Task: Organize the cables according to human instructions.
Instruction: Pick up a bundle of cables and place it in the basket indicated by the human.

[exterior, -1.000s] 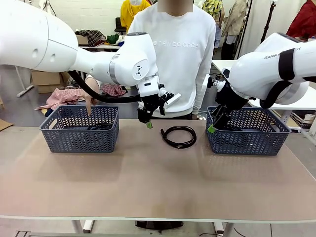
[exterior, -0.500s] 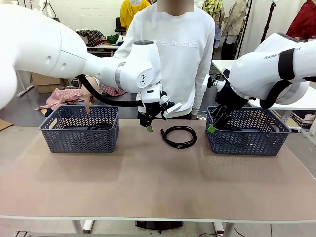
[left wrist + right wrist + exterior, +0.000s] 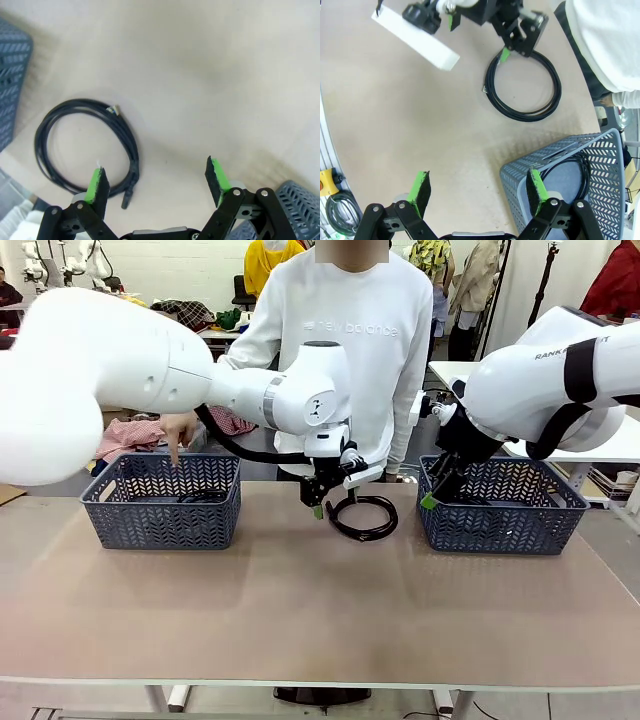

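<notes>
Your left gripper [image 3: 322, 508] hangs spread and empty just beside the cable [image 3: 363, 517], a thin black coil lying flat, plug ends showing; right gripper [image 3: 477, 187] also spread.

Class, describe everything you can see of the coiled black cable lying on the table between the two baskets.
The cable is a thin black cord wound into a round, flat loop of several turns, with small plug ends showing at its edge. It lies loose on the tan table, between the two blue baskets, in front of the person. The left end effector hovers open at its edge, not gripping it.
</notes>
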Robot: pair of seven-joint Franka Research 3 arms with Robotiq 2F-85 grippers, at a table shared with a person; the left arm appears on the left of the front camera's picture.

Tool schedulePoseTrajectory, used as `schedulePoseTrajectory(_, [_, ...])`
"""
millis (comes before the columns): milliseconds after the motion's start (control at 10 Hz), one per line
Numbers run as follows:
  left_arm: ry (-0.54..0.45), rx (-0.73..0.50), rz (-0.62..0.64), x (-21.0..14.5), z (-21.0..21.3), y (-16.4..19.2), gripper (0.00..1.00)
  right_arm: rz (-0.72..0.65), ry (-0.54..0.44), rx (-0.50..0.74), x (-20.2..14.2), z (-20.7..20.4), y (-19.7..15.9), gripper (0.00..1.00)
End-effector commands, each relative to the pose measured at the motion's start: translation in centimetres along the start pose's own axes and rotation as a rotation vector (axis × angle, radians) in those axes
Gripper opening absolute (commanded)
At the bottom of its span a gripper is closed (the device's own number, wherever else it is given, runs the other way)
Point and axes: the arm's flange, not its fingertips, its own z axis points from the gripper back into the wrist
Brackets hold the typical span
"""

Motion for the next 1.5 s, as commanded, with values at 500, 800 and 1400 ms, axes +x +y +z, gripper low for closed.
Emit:
schedulePoseTrajectory(500, [0.09,-0.081,-0.038,-2.0,-4.0,3.4,1.0,0.002,0.0,-0.003,0.0,0.0,0.1,1.0])
schedulePoseTrajectory(800, [0.122,-0.064,-0.011,-2.9,-5.6,3.8,1.0,0.002,0.0,-0.003,0.0,0.0,0.1,1.0])
schedulePoseTrajectory(1400, [0.122,-0.048,0.032,-3.6,-6.9,4.1,1.0,0.002,0.0,-0.003,0.0,0.0,0.1,1.0])
